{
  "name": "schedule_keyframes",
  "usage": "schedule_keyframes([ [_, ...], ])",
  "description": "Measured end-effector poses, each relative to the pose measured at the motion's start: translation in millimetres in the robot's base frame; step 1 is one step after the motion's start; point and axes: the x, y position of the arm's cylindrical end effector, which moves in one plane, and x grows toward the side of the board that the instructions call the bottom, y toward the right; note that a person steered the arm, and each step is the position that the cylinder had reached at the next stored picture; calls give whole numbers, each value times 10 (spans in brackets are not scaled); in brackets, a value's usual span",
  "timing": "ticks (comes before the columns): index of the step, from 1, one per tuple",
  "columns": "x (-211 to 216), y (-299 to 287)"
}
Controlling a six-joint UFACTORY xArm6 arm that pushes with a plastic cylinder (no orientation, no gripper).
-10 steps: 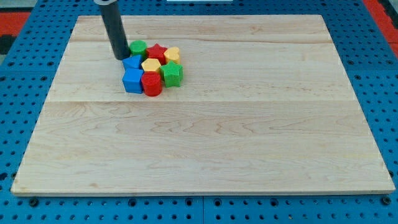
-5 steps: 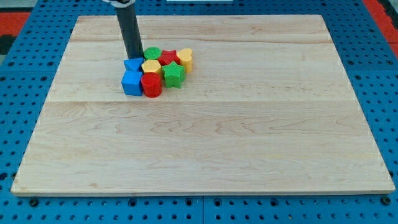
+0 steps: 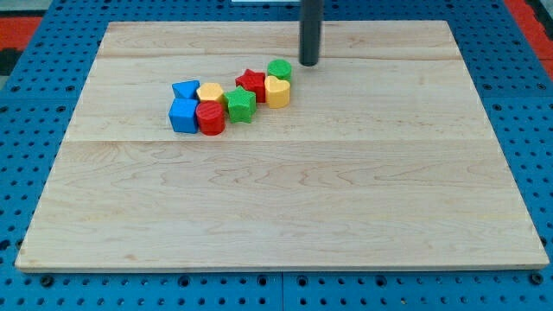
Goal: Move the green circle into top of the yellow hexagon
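The green circle lies in the upper middle of the board, touching a second yellow block just below it and a red star to its left. The yellow hexagon lies well to the left, between a blue block and a green star. My tip stands just right of the green circle and slightly above it, with a small gap between them.
A blue cube and a red cylinder sit below the yellow hexagon. The wooden board rests on a blue pegboard.
My tip swept from the cluster's left side to its right. The green circle, red star and second yellow block slid right with it, away from the yellow hexagon.
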Motion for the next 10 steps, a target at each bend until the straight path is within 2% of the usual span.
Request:
schedule_keyframes([
  [1, 328, 82],
  [3, 308, -813],
  [4, 307, -1069],
  [6, -237, -1081],
  [7, -344, -1208],
  [8, -327, -1333],
  [10, 24, -1523],
])
